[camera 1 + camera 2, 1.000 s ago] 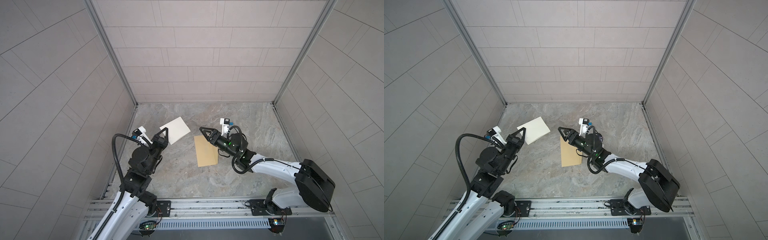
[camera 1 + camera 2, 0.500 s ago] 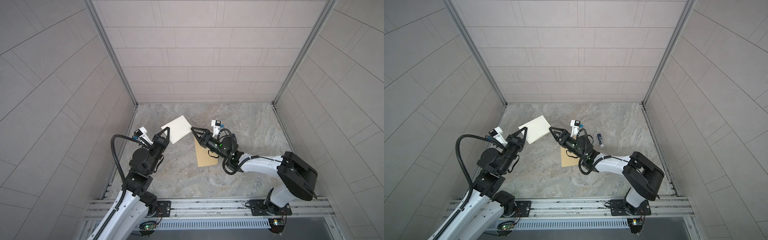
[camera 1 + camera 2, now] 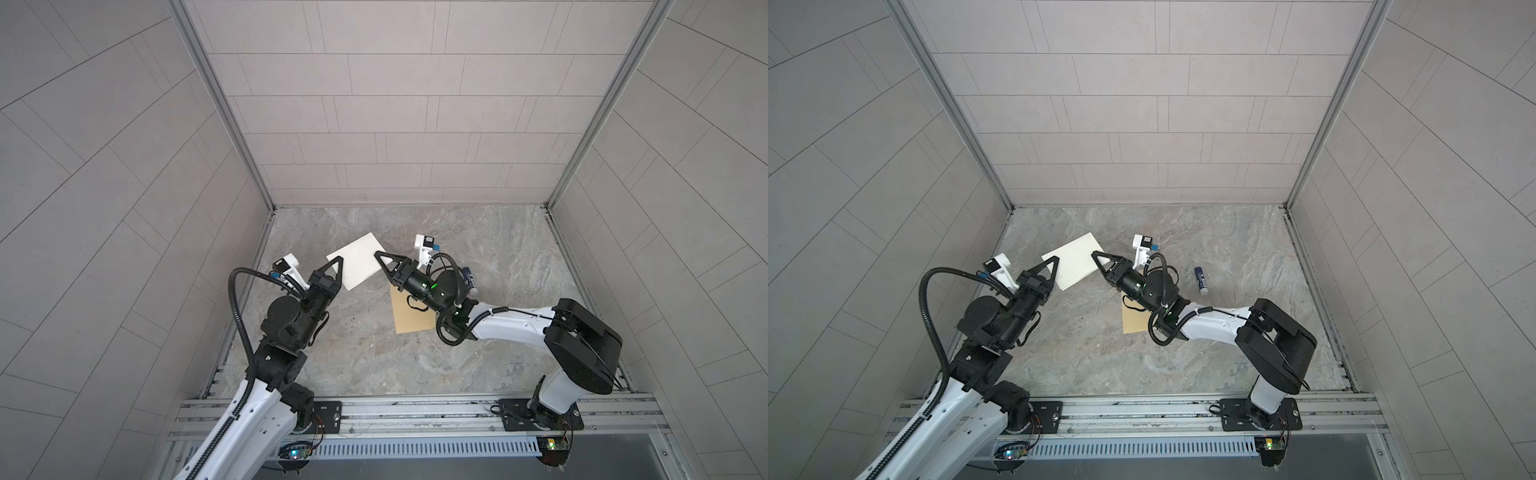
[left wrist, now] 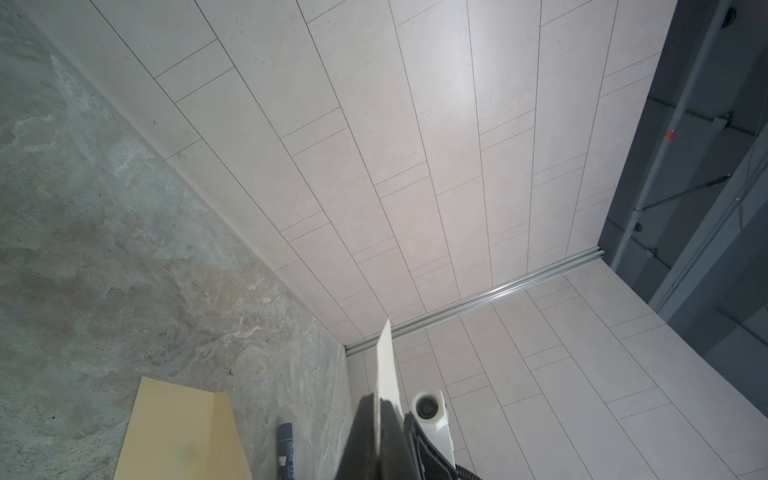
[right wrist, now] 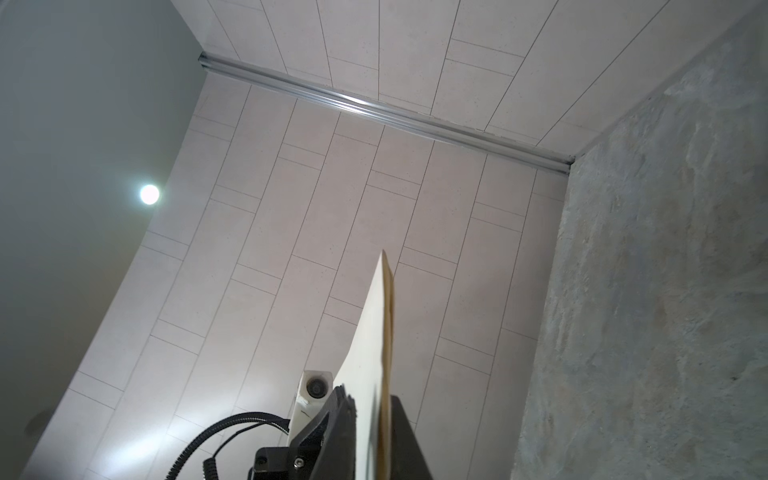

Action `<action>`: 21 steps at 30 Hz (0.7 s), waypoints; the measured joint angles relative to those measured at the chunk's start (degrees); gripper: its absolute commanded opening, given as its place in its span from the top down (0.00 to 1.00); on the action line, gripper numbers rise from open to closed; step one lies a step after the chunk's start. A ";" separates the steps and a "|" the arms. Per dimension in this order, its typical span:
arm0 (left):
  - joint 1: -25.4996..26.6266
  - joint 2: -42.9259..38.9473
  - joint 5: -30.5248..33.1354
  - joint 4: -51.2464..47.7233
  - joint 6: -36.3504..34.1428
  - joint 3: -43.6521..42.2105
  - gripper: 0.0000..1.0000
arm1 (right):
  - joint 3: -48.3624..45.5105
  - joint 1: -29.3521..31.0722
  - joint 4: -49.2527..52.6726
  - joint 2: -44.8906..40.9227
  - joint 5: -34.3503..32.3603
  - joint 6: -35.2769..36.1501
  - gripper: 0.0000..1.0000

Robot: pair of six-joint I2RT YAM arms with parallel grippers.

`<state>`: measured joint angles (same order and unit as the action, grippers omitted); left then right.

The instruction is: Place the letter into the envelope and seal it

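Left gripper [image 3: 340,261]: fingers pressed together on one corner of the letter [image 3: 359,259]; the sheet runs out ahead of the tips.
Right gripper [image 3: 379,255]: fingers pinched on the opposite edge, the paper edge-on between them in the right wrist view.
Letter: off the table [image 3: 498,249], spanning from one pair of tips to the other.
Envelope [image 3: 409,320]: flat on the table, below and behind the right fingers and partly under that arm. Neither gripper touches it.
Glue stick [image 3: 1201,280]: on the table beside the envelope, well apart from both sets of fingers.
Done: letter lifted and held at two points.
Left: nearly everything. The letter has to go into the envelope, likely after a fold since it looks wider, and the flap has to be sealed.
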<state>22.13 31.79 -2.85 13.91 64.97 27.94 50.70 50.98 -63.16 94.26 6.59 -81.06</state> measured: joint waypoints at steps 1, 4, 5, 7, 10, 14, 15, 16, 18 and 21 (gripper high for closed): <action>0.00 0.00 -0.17 0.02 -0.68 0.00 0.94 | 0.11 -0.02 0.04 0.00 -0.07 0.76 1.00; 0.00 0.00 -0.94 -0.07 -3.13 0.00 0.79 | 0.44 -0.17 0.50 0.00 0.04 1.99 1.00; -0.07 -0.02 -1.36 -0.22 -4.44 0.00 0.71 | 0.46 -0.35 0.81 -0.02 0.28 2.71 1.00; -0.11 -0.22 -2.34 -0.87 -7.93 0.00 0.56 | 0.46 -0.81 2.08 -0.22 1.03 4.52 1.00; -0.11 -0.66 -3.69 -4.22 -14.84 0.57 0.39 | 0.46 -2.01 6.29 -1.68 2.23 8.66 1.00; -0.11 -0.39 -5.86 -11.76 -26.47 4.76 0.23 | 0.44 -3.52 13.60 -6.93 4.11 17.27 1.00; -0.11 -0.22 -6.43 -13.25 -29.11 5.92 0.20 | 0.44 -3.89 15.45 -8.55 4.90 19.87 1.00; -0.11 0.00 -7.08 -14.82 -31.87 7.30 0.16 | 0.50 -4.22 17.46 -10.27 5.70 22.58 1.00; -0.11 0.24 -8.26 -17.51 -36.96 9.55 0.11 | 0.81 -4.85 21.59 -13.18 7.45 28.24 1.00; -0.11 0.26 -10.99 -19.82 -43.50 11.47 0.06 | 1.68 -5.86 28.50 -16.96 10.45 37.16 1.00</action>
<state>22.02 32.05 -13.85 -5.91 21.47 39.42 52.38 45.12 -34.65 77.30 17.04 -43.90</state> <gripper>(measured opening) 0.916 0.047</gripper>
